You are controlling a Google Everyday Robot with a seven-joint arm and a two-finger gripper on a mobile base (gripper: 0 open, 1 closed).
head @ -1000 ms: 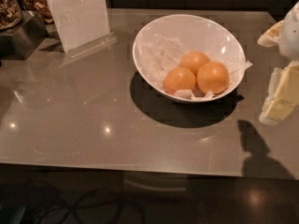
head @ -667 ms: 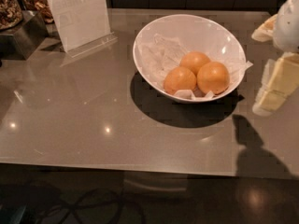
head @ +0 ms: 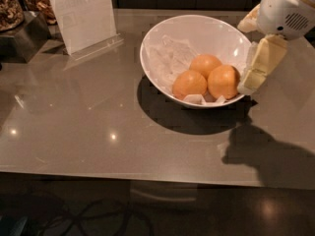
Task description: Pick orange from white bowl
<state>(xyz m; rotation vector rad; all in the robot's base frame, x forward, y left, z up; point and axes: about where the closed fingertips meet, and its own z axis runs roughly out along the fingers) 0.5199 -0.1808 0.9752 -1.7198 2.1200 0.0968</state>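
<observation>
The white bowl stands on the grey table, back centre, with crumpled white paper inside. Three oranges lie in its front half: one at the back, one front left, one front right. My gripper, cream and white, hangs at the right and overlaps the bowl's right rim, next to the front-right orange. I cannot tell whether it touches the orange. It holds nothing that I can see.
A clear sign holder stands at the back left. A jar of nuts sits on a metal stand at the far left. The table's front edge runs across below. Cables lie on the dark floor.
My gripper has moved left from the table's right side to the bowl's right rim, beside the front-right orange. The bowl and oranges have not moved.
</observation>
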